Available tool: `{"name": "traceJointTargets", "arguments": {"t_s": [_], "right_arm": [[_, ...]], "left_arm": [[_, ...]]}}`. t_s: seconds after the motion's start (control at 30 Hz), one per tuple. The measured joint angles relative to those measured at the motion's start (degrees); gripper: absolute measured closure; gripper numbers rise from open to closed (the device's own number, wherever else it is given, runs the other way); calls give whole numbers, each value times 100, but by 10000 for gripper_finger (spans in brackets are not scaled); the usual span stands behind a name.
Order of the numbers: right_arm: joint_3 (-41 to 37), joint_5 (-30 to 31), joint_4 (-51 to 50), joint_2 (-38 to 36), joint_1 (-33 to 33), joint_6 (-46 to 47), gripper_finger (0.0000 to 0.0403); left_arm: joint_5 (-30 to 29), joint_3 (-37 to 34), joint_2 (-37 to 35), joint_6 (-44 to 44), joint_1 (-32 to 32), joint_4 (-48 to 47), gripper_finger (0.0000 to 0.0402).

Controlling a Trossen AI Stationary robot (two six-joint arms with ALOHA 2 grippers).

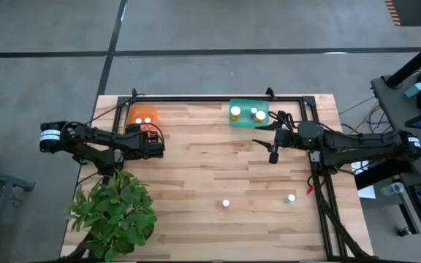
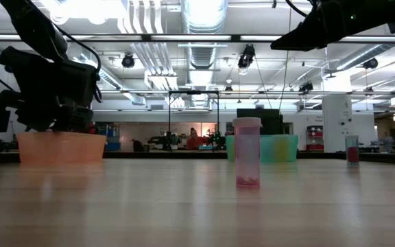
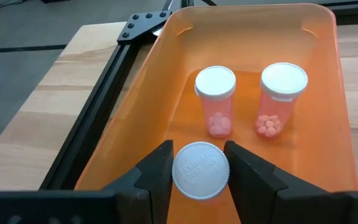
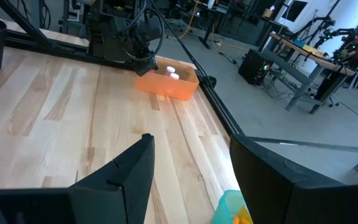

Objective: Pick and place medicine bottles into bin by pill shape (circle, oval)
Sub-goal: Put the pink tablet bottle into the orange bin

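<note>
My left gripper (image 1: 152, 136) is shut on a white-capped medicine bottle (image 3: 201, 171) over the near end of the orange bin (image 1: 141, 115). Two bottles (image 3: 215, 99) (image 3: 283, 96) with pink pills stand upright on this bin's floor. Farther right along the far edge, a green bin (image 1: 248, 114) holds a few more bottles. Two bottles (image 1: 226, 204) (image 1: 289, 198) stand upright on the table's near right part. My right gripper (image 1: 270, 139) hangs open and raised near the green bin, with nothing between its fingers (image 4: 135, 168). My left gripper pinches the bottle's round white cap (image 3: 182, 174) by its sides between its two fingers (image 3: 157, 168). The fingers slant downward toward the bin's far end. The cap's top faces the wrist camera and hides the bottle's body. The bottle hangs over the bin's inside.
A potted green plant (image 1: 112, 212) stands at the table's near left corner, close to my left arm. A black metal frame (image 1: 218, 98) runs along the far edge and down the right side. Bare wood (image 1: 210, 161) lies between the bins and the two standing bottles.
</note>
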Motion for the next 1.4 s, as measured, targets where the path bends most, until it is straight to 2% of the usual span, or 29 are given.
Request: {"name": "traceJointTargets", "arguments": {"t_s": [0.93, 1.13, 1.4], "right_arm": [[-1, -2, -2, 0, 1, 17, 204], [-2, -2, -2, 2, 2, 63, 204], [-2, -2, -4, 1, 2, 2, 204]], "left_arm": [[33, 2, 0, 4, 0, -1, 276], [65, 4, 0, 4, 0, -4, 232], [537, 76, -89, 110, -2, -83, 173]]}}
